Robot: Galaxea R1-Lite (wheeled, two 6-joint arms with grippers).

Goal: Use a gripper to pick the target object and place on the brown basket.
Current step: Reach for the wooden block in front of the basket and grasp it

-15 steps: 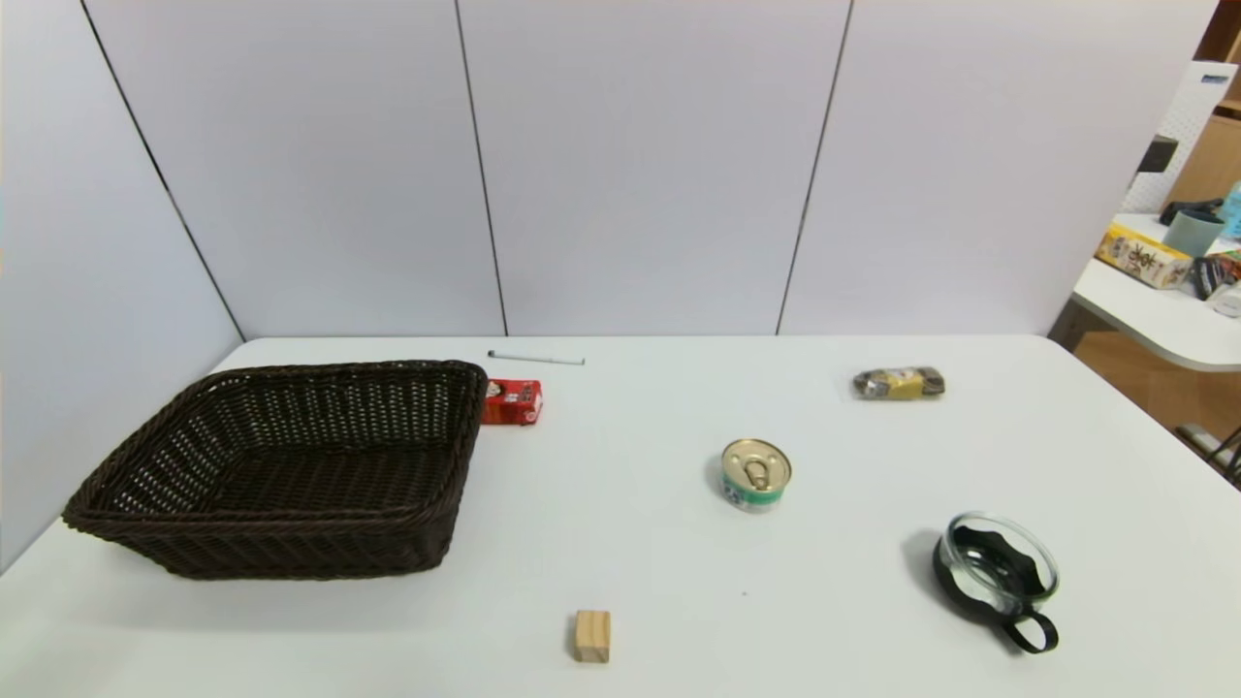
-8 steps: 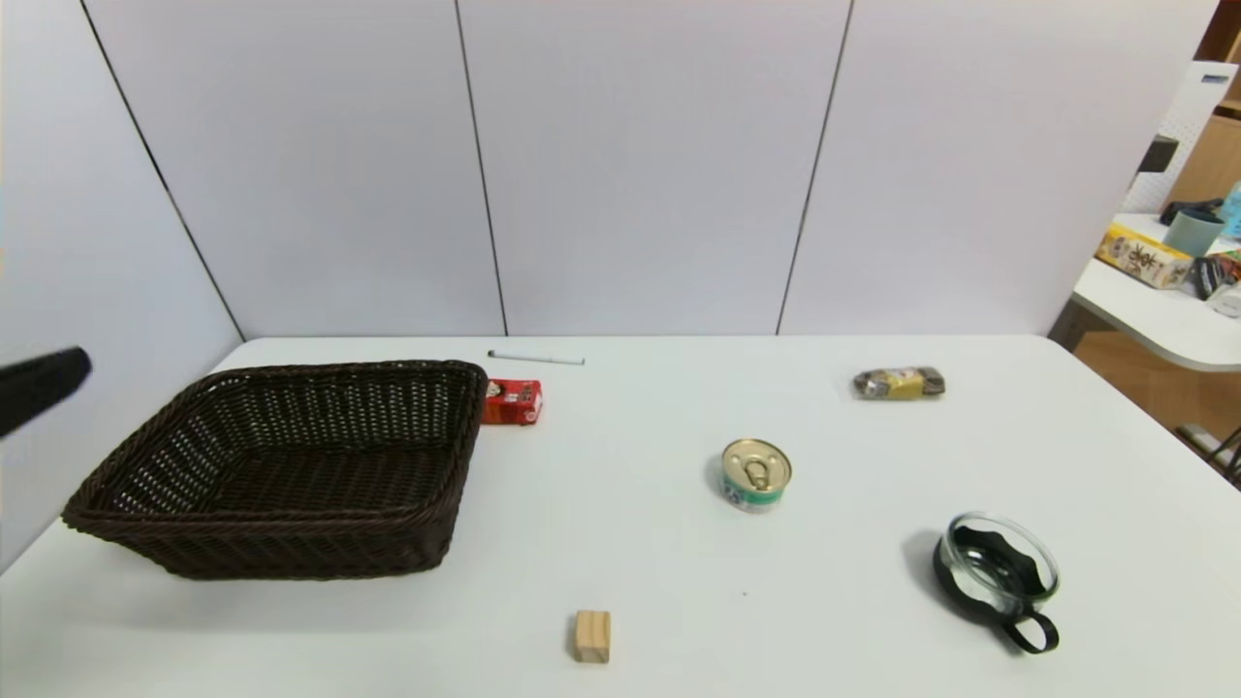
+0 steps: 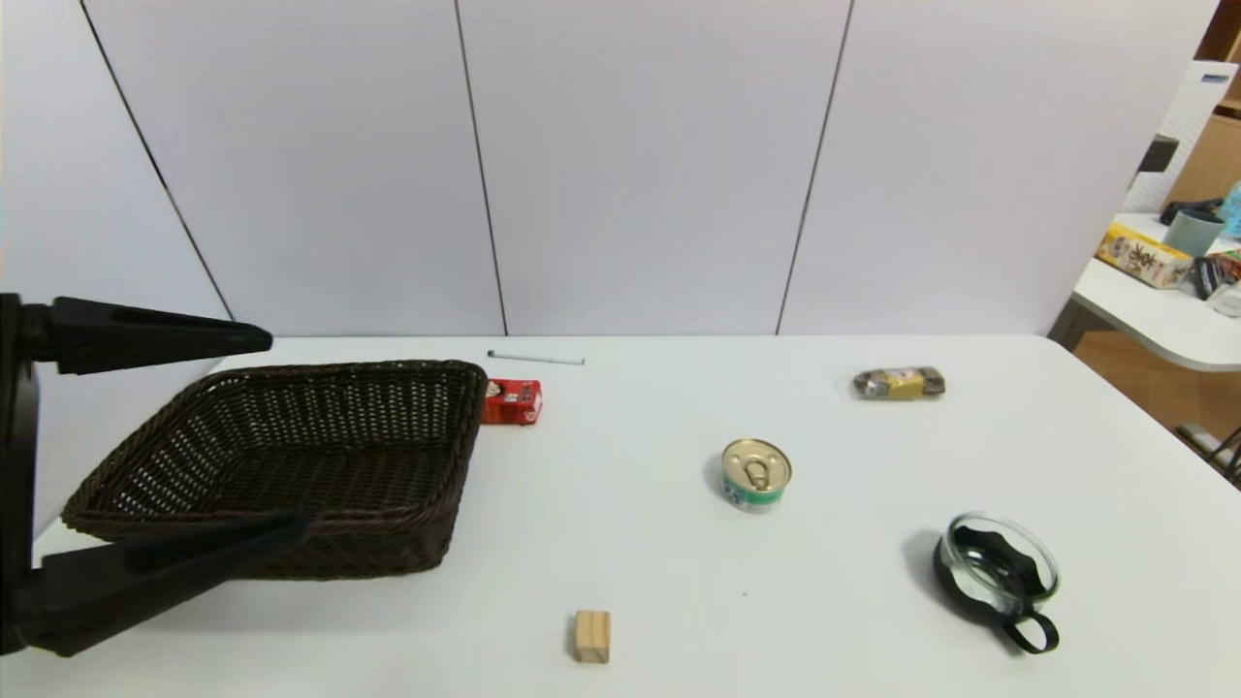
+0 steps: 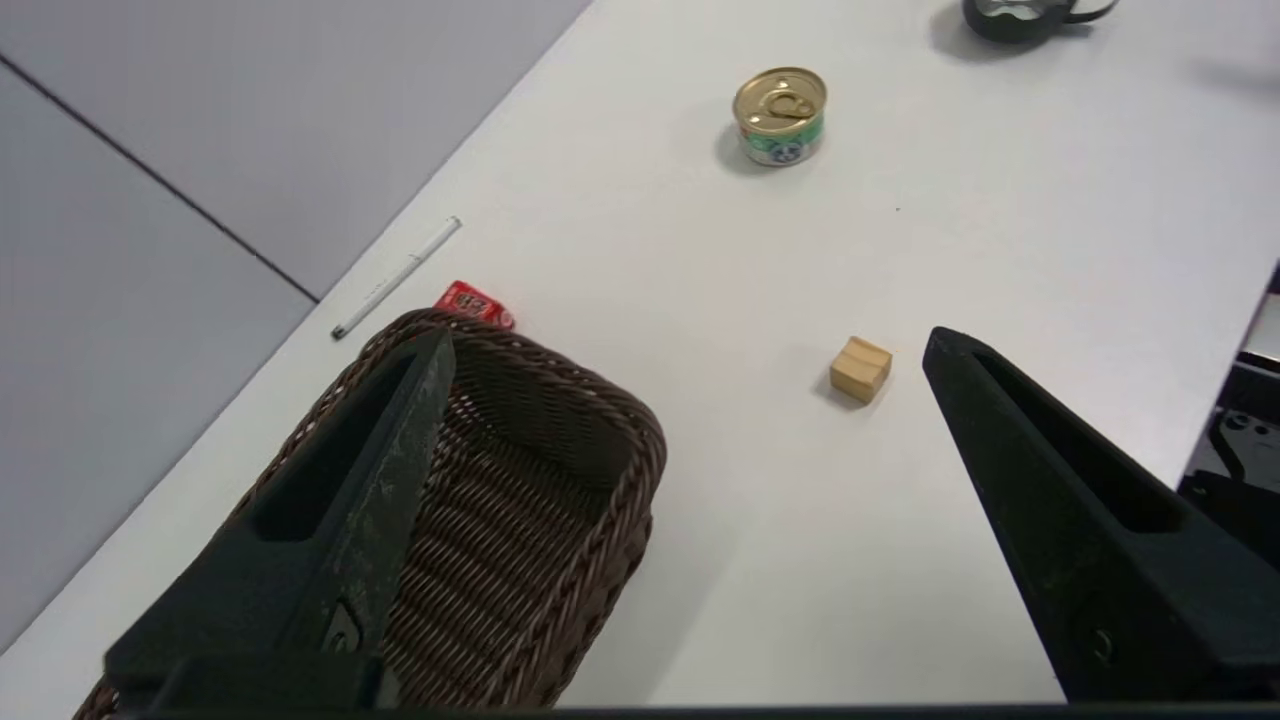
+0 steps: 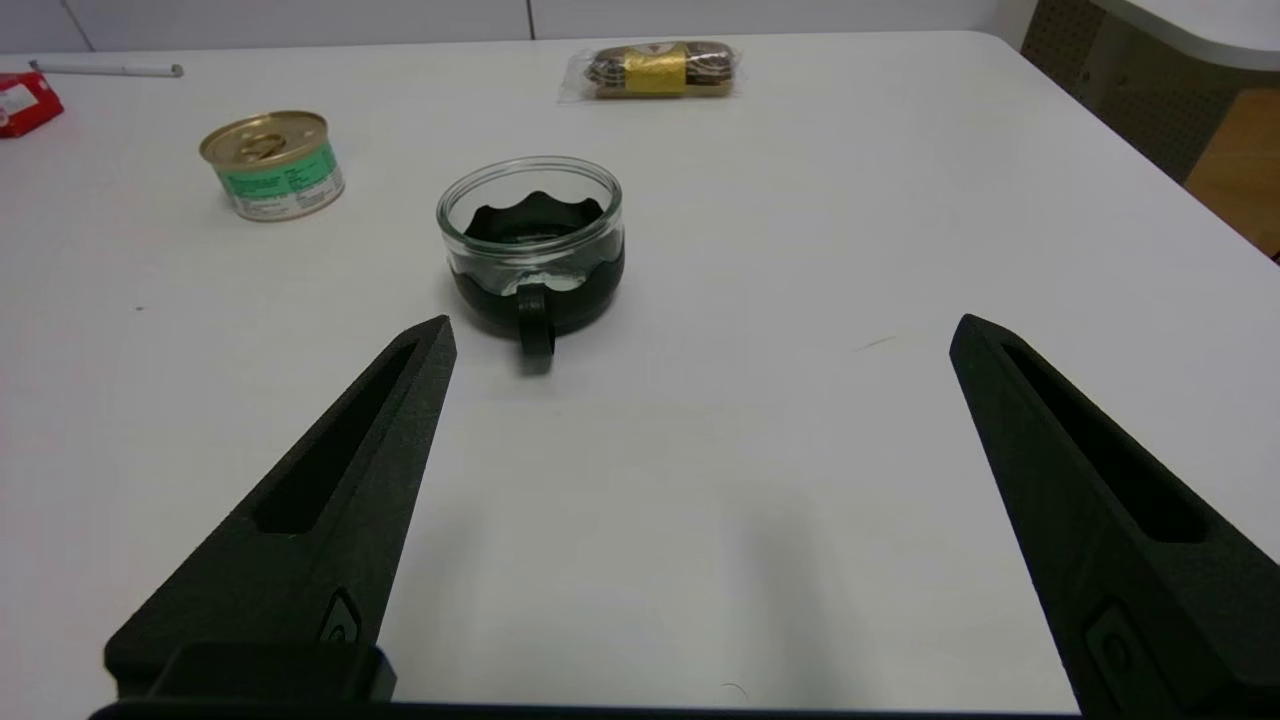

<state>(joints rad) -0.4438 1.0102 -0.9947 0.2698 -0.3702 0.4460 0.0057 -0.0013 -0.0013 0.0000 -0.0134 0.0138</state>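
The small light-tan wooden cube lies on the white table near the front edge, to the right of the dark brown wicker basket. My left gripper is open and empty, raised at the far left over the basket's left side. In the left wrist view the left gripper has the basket under one finger and the cube just inside the other. My right gripper is open and empty, low over bare table at the front right; it does not show in the head view.
A gold-lidded can stands mid-table. A red packet lies at the basket's far right corner, with a white pen behind it. A wrapped snack is at the back right. A glass cup with a black base is at the front right.
My left gripper has come into the head view from the left edge, open, and now reaches over the basket's left side. The objects on the table have not moved.
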